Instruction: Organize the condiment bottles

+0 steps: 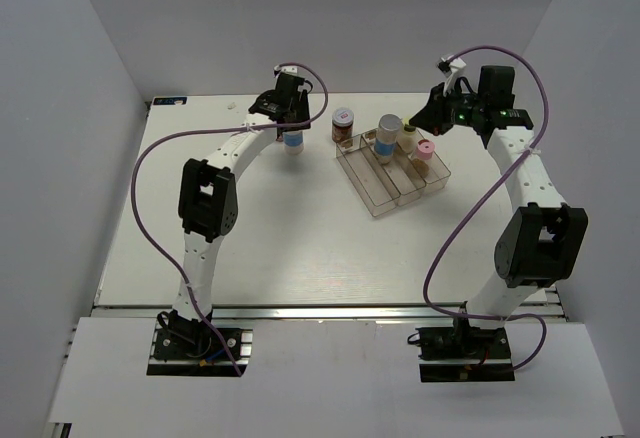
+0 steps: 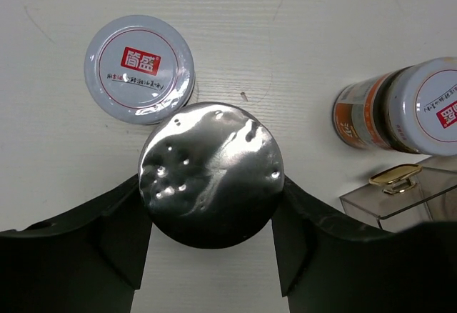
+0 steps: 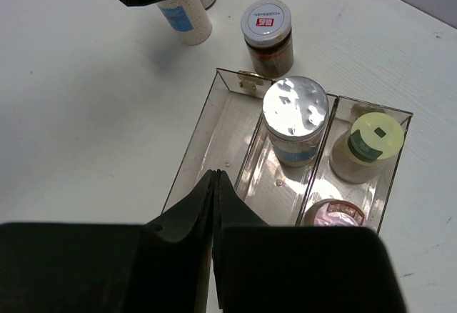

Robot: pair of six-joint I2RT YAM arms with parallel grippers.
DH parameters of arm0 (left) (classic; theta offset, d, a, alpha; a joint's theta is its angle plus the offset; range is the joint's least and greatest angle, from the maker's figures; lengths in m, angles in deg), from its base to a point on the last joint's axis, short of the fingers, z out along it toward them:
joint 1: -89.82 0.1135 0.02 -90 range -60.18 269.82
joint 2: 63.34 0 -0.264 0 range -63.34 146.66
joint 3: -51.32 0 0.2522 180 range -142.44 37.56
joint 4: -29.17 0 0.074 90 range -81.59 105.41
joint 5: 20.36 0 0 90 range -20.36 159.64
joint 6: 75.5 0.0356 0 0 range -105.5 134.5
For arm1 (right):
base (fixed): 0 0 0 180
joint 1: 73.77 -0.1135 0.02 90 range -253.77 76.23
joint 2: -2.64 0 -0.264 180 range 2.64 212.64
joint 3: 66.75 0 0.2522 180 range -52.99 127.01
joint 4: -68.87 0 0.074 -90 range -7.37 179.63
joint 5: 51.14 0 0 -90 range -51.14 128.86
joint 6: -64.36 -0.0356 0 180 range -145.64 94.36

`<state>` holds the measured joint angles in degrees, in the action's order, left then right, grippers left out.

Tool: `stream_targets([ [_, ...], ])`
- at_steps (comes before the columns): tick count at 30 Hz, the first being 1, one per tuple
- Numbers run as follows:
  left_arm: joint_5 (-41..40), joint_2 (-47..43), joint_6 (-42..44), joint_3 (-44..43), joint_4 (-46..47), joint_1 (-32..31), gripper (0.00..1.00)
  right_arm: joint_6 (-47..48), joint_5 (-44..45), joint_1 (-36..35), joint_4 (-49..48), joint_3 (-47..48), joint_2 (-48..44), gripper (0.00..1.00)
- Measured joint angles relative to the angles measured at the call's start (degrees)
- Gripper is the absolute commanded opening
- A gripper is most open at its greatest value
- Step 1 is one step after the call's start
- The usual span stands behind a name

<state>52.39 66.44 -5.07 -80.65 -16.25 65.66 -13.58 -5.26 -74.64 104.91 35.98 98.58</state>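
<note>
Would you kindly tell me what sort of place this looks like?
Likely a robot lab cell: white walls enclose the table, two arms are bolted at its near edge, with staged condiment bottles.

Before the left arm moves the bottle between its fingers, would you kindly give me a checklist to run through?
1. Left gripper fingers against both sides of the silver-capped bottle cap: ok.
2. Bottle lifted off the table: cannot tell.
3. White-lidded jar beside the bottle is clear of the fingers: ok.
4. Left compartment of the tray is free: ok.
5. Route past the brown jar by the tray's far corner is clear: cannot tell.
6. Right gripper shut and empty: ok.
</note>
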Motion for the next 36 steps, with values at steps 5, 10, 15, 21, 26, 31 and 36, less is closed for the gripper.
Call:
stream_targets([
  [5,0.9,0.0,1.2,0.7,1.6,0.0,0.25,-0.1,-0.3,0.0,0.0,-0.8,0.0,0.02],
  [10,2.0,-1.2,2.6,3.7,4.5,0.0,0.13,-0.1,-1.1,0.0,0.2,-3.0,-0.5,0.01],
  [15,7.6,-8.4,4.2,13.4,6.0,0.2,0.08,0.0,-1.5,0.0,0.3,-4.8,-2.1,0.01],
  [21,19.1,-20.7,6.7,25.1,4.2,0.0,0.08,-0.1,-2.0,0.0,0.2,-4.9,-3.3,0.02],
  [26,31.5,-30.1,8.5,31.2,4.7,0.0,0.07,-0.2,-2.2,0.0,0.2,-4.9,-3.4,0.02],
  [31,41.1,-34.0,9.2,32.5,5.6,-1.7,0.04,-1.2,-2.1,0.0,-0.1,-4.9,-3.5,0.02],
  [36,45.4,-31.5,9.3,29.1,5.5,-6.6,0.04,-2.6,-0.9,0.0,-0.5,-4.9,-4.2,0.01],
])
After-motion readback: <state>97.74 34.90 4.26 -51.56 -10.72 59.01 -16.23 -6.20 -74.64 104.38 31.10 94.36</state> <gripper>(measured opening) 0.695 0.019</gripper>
